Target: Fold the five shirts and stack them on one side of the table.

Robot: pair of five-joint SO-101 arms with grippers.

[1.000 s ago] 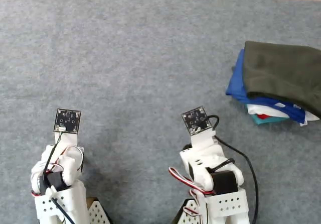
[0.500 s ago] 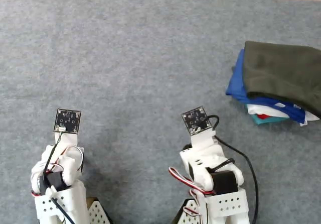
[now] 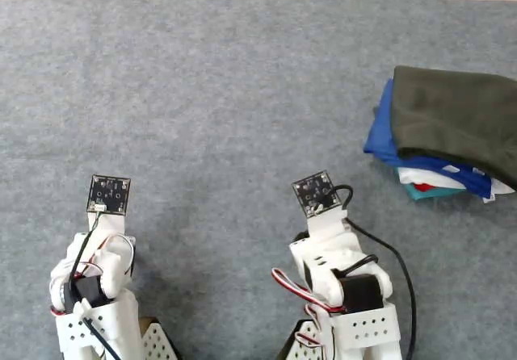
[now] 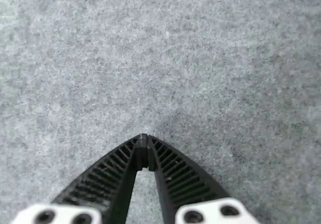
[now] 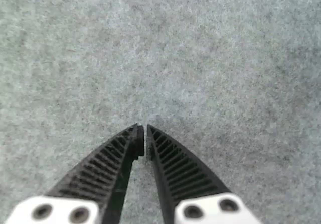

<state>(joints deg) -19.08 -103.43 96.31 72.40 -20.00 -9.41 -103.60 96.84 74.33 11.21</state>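
Grey table (image 3: 242, 85) carries the shirt stack (image 3: 452, 126) at its right edge (task judged complete), with left gripper (image 4: 143, 142) and right gripper (image 5: 145, 132) near, fingers closed on nothing.

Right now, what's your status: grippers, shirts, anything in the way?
Left gripper shut, holding nothing. Right gripper shut, holding nothing. Shirt stack at the table side, olive shirt on top. Nothing in the way.

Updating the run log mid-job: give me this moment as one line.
left gripper: shut, empty, above table | right gripper: shut, empty, above table | shirt stack: folded, table's right side, olive shirt on top
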